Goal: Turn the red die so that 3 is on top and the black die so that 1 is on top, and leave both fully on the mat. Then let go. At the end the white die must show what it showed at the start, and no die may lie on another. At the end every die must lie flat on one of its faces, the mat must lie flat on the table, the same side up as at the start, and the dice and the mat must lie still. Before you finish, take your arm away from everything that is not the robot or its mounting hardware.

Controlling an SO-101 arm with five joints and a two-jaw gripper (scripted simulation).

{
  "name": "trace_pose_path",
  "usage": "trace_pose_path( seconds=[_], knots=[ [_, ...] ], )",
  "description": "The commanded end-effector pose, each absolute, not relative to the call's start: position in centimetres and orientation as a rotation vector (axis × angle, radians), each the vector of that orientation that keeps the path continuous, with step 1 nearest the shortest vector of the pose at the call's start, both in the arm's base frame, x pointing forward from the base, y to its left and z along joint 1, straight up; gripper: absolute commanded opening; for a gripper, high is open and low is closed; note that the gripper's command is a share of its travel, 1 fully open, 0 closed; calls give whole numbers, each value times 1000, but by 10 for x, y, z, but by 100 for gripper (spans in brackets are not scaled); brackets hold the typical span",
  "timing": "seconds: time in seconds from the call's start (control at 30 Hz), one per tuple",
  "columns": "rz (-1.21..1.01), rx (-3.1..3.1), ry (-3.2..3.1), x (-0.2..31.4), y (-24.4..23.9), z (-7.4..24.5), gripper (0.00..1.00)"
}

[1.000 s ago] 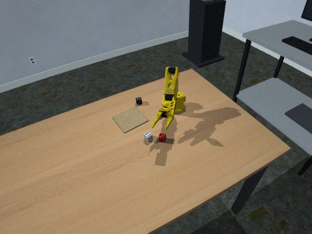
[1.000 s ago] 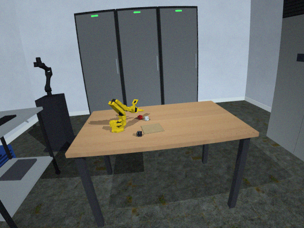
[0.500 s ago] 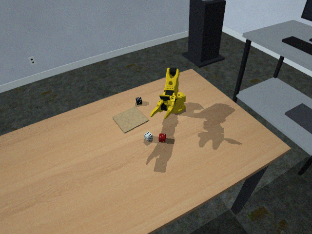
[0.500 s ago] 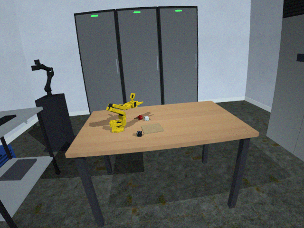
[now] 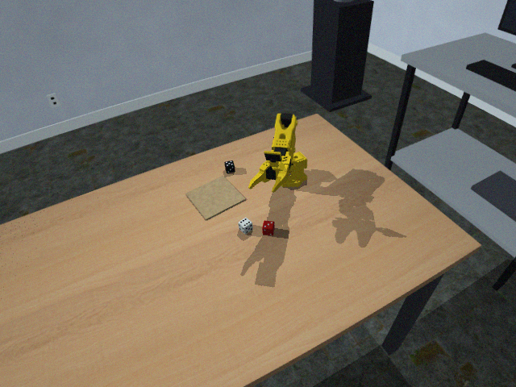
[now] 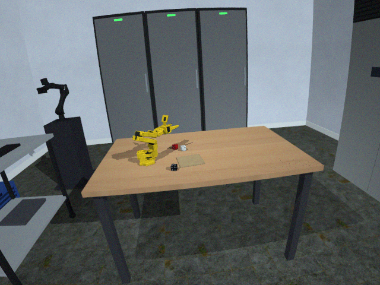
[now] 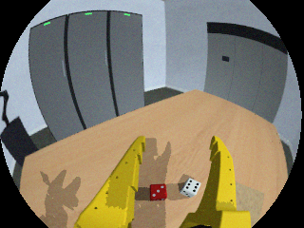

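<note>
White die (image 5: 245, 225) just beside red die (image 5: 268, 227); black die (image 5: 229, 166) apart, by the mat (image 5: 214, 197).

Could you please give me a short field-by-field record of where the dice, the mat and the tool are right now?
red die: on bare table, off the mat
white die: beside the red die, not touching it
black die: on the table, just past a corner of the mat
mat: flat, no die on it
tool: raised above the table, partly open, holding nothing
</note>
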State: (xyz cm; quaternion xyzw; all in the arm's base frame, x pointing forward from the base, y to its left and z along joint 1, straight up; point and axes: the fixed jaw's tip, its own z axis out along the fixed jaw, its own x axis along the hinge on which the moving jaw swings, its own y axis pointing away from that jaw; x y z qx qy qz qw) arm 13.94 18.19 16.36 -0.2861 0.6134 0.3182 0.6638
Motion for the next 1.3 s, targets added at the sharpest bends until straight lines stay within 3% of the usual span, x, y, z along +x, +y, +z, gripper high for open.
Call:
trace_pose_path(
  seconds=[0.0,1.27],
  knots=[
    [715,-631,1352,142,182,176,35],
    [511,-969,2015,154,209,168,35]
  ],
)
